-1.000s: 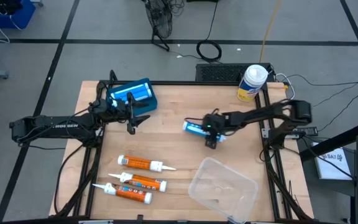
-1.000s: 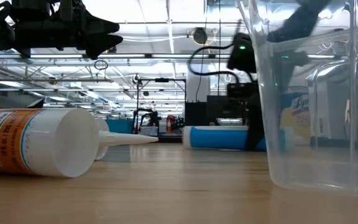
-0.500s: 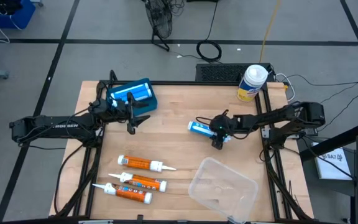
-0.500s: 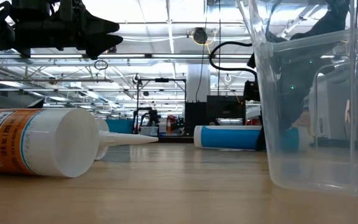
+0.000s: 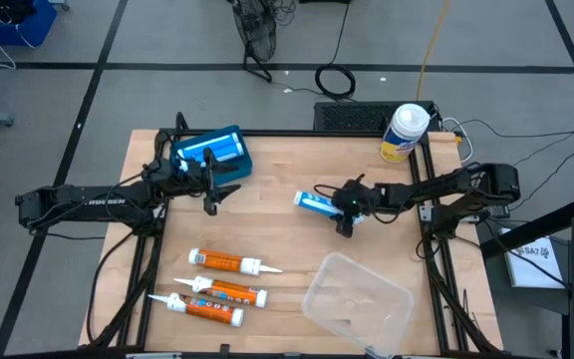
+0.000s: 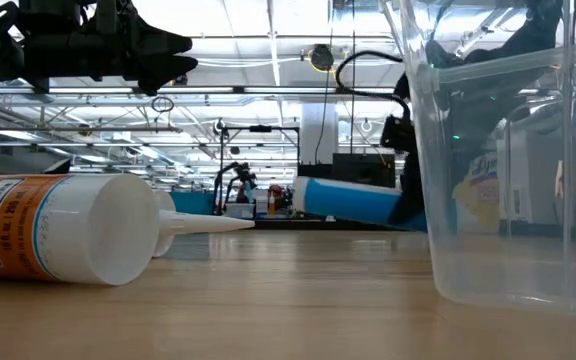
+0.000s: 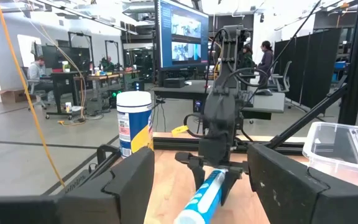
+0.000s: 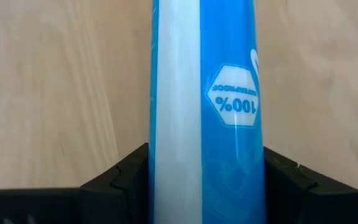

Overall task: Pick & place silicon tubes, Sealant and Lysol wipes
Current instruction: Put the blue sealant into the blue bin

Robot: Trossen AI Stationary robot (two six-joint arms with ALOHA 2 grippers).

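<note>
Blue and white, the sealant tube (image 5: 316, 203) is pinched between the fingers of the right claw (image 5: 344, 210) near the middle of the wooden counter (image 5: 277, 239). Half a second ago it lay flat on the boards; in the low view its free end now tilts upward, off the wood, so the lift appears to have begun (the grasp looks firm in the right wrist view, where the tube fills the gap between both dark fingers). A second ago the same claw sat slightly farther left with the tube still on the counter.

The left claw (image 5: 211, 191) hangs over the far left part of the counter, its fingers spread and holding nothing, just beside a blue box (image 5: 212, 151) holding another blue tube; that arm has not shifted.

Three orange silicone tubes (image 5: 224, 282) lie at the near left, untouched. A clear plastic bin (image 5: 358, 301), nothing visible in it, sits at the near right. The Lysol wipes (image 5: 404, 133) stand upright at the far right corner, on the counter's edge.

With the sealant airborne, the likely next leg is a carry toward the blue box; every other item remains to be moved.
</note>
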